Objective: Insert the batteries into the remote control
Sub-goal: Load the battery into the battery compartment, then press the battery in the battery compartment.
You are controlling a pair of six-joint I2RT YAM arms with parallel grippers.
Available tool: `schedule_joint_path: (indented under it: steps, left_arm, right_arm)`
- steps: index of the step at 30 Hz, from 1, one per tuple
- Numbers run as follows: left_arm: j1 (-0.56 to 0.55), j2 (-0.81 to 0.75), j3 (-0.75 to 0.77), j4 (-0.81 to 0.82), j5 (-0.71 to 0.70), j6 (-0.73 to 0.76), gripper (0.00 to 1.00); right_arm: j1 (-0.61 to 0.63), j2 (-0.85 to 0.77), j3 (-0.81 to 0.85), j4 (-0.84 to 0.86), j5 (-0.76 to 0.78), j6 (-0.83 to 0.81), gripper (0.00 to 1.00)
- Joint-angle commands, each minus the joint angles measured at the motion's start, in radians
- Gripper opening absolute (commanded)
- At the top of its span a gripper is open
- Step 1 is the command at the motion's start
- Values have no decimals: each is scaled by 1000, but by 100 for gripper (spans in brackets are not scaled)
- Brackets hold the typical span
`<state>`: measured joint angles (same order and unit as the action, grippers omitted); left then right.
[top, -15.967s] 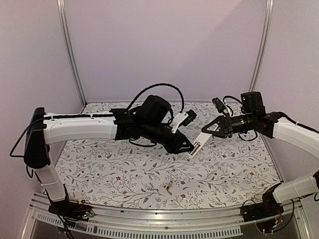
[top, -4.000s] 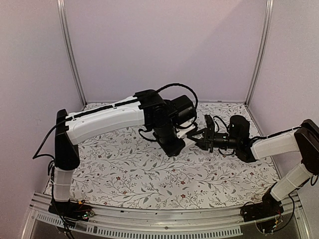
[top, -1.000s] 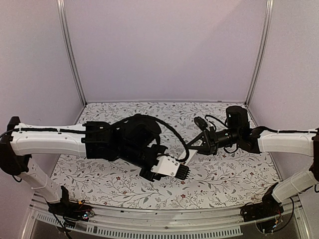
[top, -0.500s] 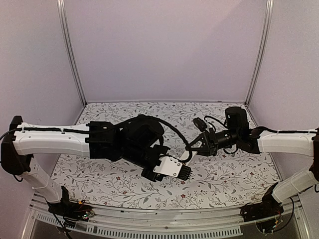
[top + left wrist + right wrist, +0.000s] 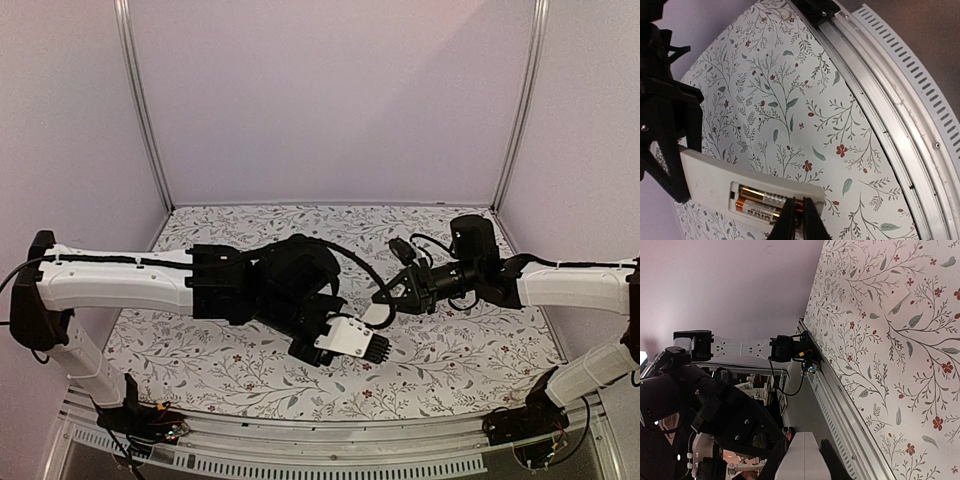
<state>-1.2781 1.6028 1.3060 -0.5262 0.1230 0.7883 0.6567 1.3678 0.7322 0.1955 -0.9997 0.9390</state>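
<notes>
The right claw (image 5: 801,460) is closed on one end of the white remote control (image 5: 715,175) and holds it up in the air above the flowery tablecloth (image 5: 790,100). The back of the remote control faces the left wrist camera, and its little box is open. Both batteries (image 5: 760,200) lie inside it, side by side. The left claw (image 5: 796,222) is almost closed, and its thin tips touch the end of the batteries. It may be pinching one, but the tips hide that spot. The metal rail (image 5: 900,100) runs along the table edge.
</notes>
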Motion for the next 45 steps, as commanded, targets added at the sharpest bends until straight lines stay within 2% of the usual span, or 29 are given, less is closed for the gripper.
schedule_joint_path:
  steps: [1, 10, 15, 19, 20, 22, 25, 30, 34, 45]
  left_arm:
    - [1, 67, 25, -20, -50, -22, 8]
    - [-10, 58, 84, -62, -85, -50, 7]
    - [-15, -27, 81, 1, -61, -132, 18]
    - [-1, -135, 6, 160, -94, -258, 41]
    - [5, -157, -11, 191, -114, -317, 50]
    - [21, -197, -42, 242, -170, -431, 74]
    - [62, -243, -74, 253, -168, -624, 99]
    - [126, -209, -45, 169, -18, -852, 99]
    - [154, -160, -35, 180, 67, -977, 86]
    - [157, -44, 31, 147, 141, -1023, 57]
  right_arm:
    - [26, -56, 50, 68, -60, 35, 0]
    - [3, -50, 27, 41, -24, 1, 0]
    - [-42, -56, 16, -23, 7, -66, 0]
    - [-49, -65, 25, -72, 30, -128, 0]
    - [-51, -72, 27, -82, 37, -138, 0]
    - [-55, -83, 34, -93, 45, -162, 0]
    - [-58, -111, 49, -120, 62, -204, 0]
    - [-58, -157, 89, -191, 90, -293, 0]
    - [-57, -181, 119, -244, 101, -349, 0]
    - [-56, -205, 157, -295, 106, -379, 0]
